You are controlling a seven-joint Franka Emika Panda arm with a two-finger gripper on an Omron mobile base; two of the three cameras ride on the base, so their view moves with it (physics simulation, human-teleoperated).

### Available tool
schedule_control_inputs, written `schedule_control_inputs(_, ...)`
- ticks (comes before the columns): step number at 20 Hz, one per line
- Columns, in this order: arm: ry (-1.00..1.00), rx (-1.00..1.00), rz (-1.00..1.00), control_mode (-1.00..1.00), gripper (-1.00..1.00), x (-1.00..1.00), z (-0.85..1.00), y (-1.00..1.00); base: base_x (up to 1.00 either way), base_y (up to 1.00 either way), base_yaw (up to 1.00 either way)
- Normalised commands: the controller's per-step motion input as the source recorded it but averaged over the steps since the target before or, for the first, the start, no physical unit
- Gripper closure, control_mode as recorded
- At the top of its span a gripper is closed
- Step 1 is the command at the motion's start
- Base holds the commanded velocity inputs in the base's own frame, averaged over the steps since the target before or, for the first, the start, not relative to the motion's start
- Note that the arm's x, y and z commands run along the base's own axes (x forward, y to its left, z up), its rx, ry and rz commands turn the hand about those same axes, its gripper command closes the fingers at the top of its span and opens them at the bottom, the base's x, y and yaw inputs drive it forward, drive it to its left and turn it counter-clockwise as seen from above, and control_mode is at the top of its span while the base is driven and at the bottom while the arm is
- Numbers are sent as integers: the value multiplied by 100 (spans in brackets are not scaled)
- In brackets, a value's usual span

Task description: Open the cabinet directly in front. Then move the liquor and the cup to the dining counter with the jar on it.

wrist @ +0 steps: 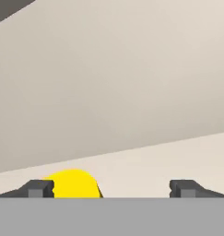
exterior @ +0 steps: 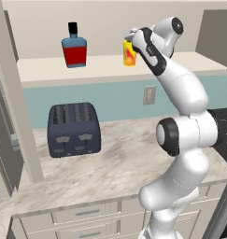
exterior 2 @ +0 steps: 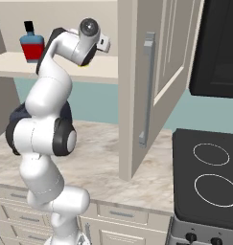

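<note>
The cabinet stands open, its right door point(exterior 2: 161, 72) swung out with the long silver handle point(exterior 2: 146, 86) facing me. On its shelf point(exterior: 105, 65) the liquor point(exterior: 74, 49) stands at the left, a blue bottle with a red label and black cap, also seen past the arm point(exterior 2: 31, 45). The yellow cup point(exterior: 129, 55) stands further right on the same shelf. My gripper point(wrist: 113, 188) is open at the cup, reaching into the cabinet. The cup point(wrist: 74, 184) sits between the fingertips, close to the left fingertip point(wrist: 39, 188). The dining counter and the jar are out of view.
A dark toaster point(exterior: 74, 130) stands on the marbled counter point(exterior: 115, 163) below the shelf, left of the arm. A black stovetop point(exterior 2: 209, 177) lies to the right, with a dark appliance point(exterior 2: 218, 48) above it. Drawers point(exterior: 87, 214) run under the counter.
</note>
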Motion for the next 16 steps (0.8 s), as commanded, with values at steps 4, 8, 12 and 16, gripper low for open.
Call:
schedule_control_inputs(4, 6, -6, 0, -100, -100, 2, -39, 6, 0, 0, 0)
schedule_control_inputs(8, 2, -5, 0, -100, -100, 0, -35, 0, 0, 0, 0)
schedule_control_inputs(12, 4, -2, 0, -100, -100, 0, -31, 0, 0, 0, 0)
schedule_control_inputs(16, 1, 0, 0, -100, -100, 0, -39, 0, 0, 0, 0)
